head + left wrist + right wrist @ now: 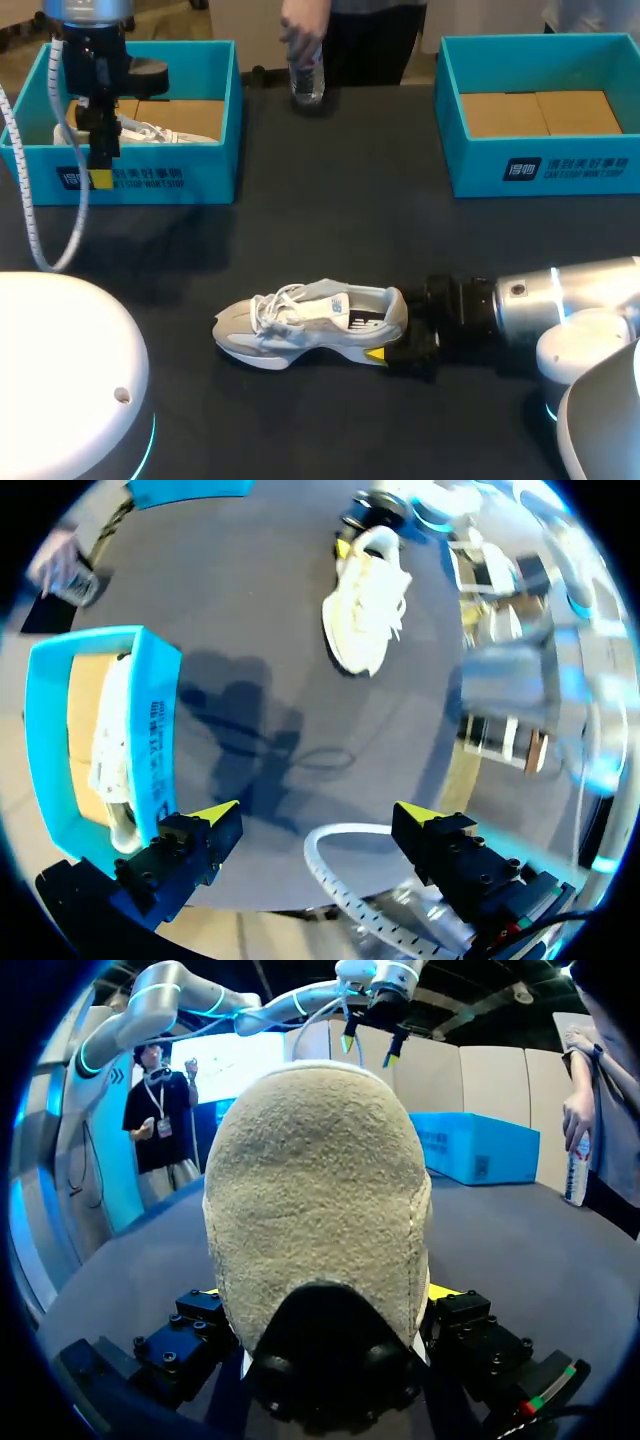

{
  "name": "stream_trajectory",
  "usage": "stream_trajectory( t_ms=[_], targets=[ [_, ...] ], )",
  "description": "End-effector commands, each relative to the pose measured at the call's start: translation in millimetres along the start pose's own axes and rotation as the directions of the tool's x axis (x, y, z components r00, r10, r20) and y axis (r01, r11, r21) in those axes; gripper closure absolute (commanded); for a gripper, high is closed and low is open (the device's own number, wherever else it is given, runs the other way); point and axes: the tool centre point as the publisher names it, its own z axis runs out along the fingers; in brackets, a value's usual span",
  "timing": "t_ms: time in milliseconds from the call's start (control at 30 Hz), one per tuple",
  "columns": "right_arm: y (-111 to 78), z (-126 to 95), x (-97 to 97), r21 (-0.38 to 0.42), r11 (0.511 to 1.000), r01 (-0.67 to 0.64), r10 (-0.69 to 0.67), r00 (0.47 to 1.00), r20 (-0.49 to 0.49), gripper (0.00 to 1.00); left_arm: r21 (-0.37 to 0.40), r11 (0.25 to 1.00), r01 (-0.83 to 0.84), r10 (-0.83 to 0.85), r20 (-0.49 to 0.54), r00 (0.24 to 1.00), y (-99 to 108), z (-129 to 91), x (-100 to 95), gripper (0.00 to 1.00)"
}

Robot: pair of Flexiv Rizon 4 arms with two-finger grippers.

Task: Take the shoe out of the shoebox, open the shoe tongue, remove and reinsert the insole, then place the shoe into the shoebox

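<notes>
A white and grey shoe [300, 325] sits upright in the middle of the dark table, toe to the left. My right gripper [385, 345] is at its heel. In the right wrist view the beige heel [315, 1190] fills the gap, and both fingers press it from the sides. My left gripper [100, 170] hangs open and empty above the front wall of the left teal shoebox [150, 180]. From the left wrist, that gripper [318, 815] has the box [150, 710] beside it and the shoe [365, 605] far ahead.
A second white shoe [160, 133] lies in the left box. Another teal shoebox [545, 165] stands at the back right, showing only its cardboard floor. A person's hand holds a water bottle [308, 78] on the table's far edge.
</notes>
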Motion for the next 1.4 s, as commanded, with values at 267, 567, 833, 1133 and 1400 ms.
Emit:
stream_trajectory(
  t_ms=[267, 567, 833, 1133, 1400],
  targets=[
    [-1.9, 3.7, 1.0, 0.003, 1.0, 0.001, -0.001, 1.0, 0.002, 1.0, 0.238, 0.592, 0.77, -0.741, -0.216, 0.636, 0.4, -2.7, 19.6, 0.0],
    [-1.9, 3.7, 1.0, 0.003, 1.0, 0.001, -0.001, 1.0, 0.002, 1.0, 0.238, 0.592, 0.77, -0.741, -0.216, 0.636, 0.4, -2.7, 19.6, 0.0],
    [-1.9, 3.7, 1.0, 0.003, 1.0, 0.001, -0.001, 1.0, 0.002, 1.0, 0.334, 0.464, 0.82, -0.831, -0.156, 0.534, -13.2, 15.4, 34.3, 0.0],
    [-1.9, 3.7, 1.0, 0.003, 1.0, 0.001, -0.001, 1.0, 0.002, 1.0, 0.383, 0.347, 0.856, -0.892, -0.146, 0.427, -31.9, 29.0, 53.0, 0.0],
    [-1.9, 3.7, 1.0, 0.003, 1.0, 0.001, -0.001, 1.0, 0.002, 1.0, 0.283, 0.284, 0.916, -0.931, -0.147, 0.334, -51.7, 36.3, 67.6, 0.0]
  ],
)
